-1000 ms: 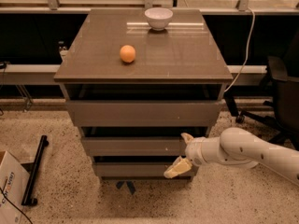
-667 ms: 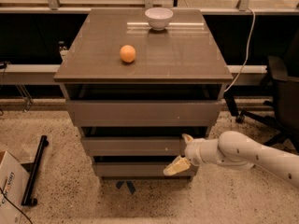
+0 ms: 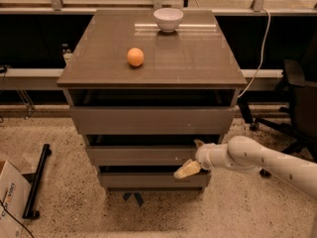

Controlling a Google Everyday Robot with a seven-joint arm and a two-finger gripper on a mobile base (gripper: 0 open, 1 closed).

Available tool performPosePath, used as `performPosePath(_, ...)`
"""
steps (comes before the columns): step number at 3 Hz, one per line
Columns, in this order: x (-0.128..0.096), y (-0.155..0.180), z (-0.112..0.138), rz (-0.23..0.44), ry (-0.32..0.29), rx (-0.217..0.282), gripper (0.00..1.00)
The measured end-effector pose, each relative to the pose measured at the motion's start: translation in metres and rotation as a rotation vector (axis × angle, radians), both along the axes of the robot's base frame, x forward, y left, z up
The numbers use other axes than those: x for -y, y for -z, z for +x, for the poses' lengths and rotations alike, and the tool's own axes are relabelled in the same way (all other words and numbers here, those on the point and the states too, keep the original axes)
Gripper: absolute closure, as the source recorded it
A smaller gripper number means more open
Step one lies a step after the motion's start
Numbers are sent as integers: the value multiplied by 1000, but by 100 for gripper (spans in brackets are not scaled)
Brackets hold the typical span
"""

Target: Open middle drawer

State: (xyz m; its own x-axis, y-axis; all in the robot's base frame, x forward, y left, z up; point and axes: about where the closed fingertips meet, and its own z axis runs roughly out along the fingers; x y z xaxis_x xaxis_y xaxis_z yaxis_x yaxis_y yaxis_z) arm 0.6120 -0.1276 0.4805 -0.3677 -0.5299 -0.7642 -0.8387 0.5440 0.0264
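Note:
The grey-brown cabinet (image 3: 148, 63) has three handleless drawer fronts. The middle drawer (image 3: 133, 155) is the second one, a shallow slab below the taller top drawer front (image 3: 148, 121). My gripper (image 3: 192, 157) is at the right end of the middle drawer front, on the white arm (image 3: 262, 162) that reaches in from the right. Its fingers are apart. One fingertip (image 3: 198, 143) shows at the front's upper edge. The pale lower finger (image 3: 186, 171) lies at its lower edge. The drawer front stands about level with the others.
An orange (image 3: 135, 57) and a white bowl (image 3: 168, 19) sit on the cabinet top. The lowest drawer front (image 3: 148, 179) is below my gripper. A black office chair (image 3: 297, 98) stands at the right. A black bar (image 3: 37, 182) and a cardboard box (image 3: 10, 197) lie on the floor at the left.
My gripper has shifted slightly down along the right end of the middle drawer front. The drawer has not visibly moved.

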Motion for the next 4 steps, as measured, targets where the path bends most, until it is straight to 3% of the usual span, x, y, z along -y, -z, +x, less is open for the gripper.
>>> performPosePath(1,1,16,27,-14,-8,-21,0)
performPosePath(2,-4,29,37,-17,-22,-45,0)
performPosePath(3,-11,38,11,-49,-86,-94,26)
performPosePath(4,-12,32,-11,-68,-122,-104,49)
